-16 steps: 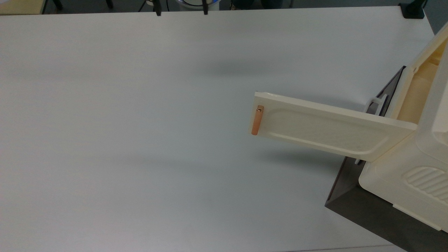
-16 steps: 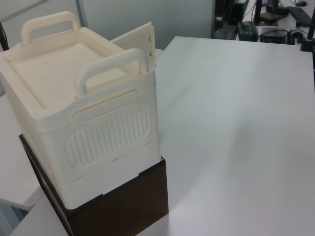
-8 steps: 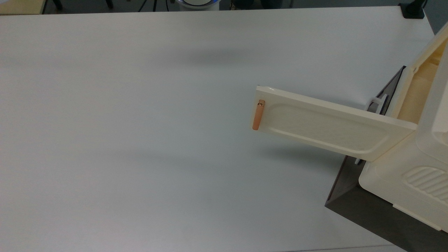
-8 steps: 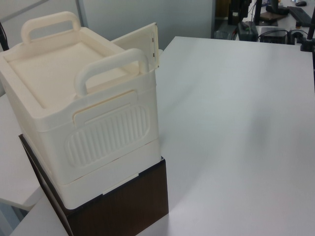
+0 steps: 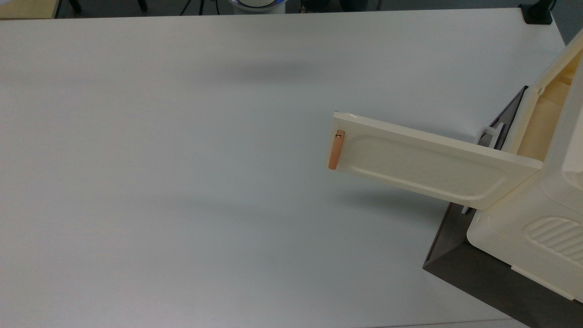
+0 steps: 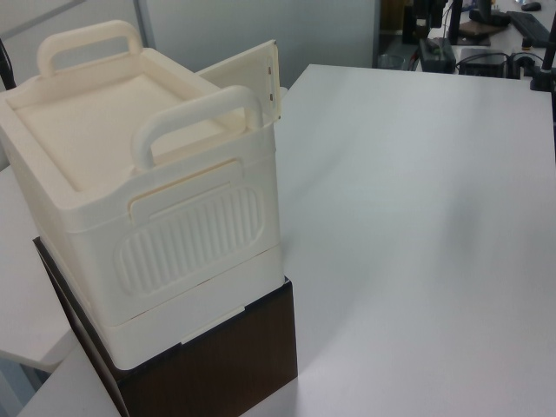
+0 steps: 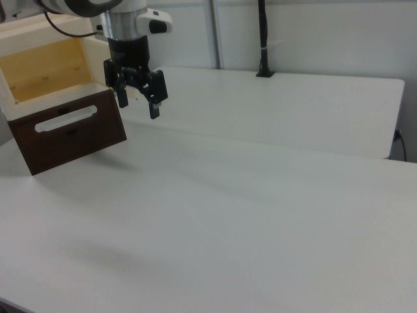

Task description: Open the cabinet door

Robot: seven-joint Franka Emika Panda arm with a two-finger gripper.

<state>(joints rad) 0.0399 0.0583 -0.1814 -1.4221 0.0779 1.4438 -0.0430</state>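
Observation:
The cream cabinet door (image 5: 428,161) stands swung wide open from the cabinet (image 5: 537,218) at the top view's right. Its copper-orange bar handle (image 5: 336,149) sits at the free end, out over the table. In the left view the door (image 6: 248,74) shows as a panel sticking out behind the cabinet (image 6: 148,191). In the right view my gripper (image 7: 138,103) hangs in the air in front of the open cabinet (image 7: 45,75). Its fingers are spread open and hold nothing.
A dark grey panel with a white loop handle (image 5: 488,133) lies under the cream cabinet; the right view shows it as a brown front (image 7: 68,130). The white table (image 5: 182,159) spreads wide to the top view's left. A black post (image 7: 262,39) stands at the far edge.
My fingertips, at the top view's upper edge a second ago, have left that view. The door swung slightly back toward closed early on and has been still since.

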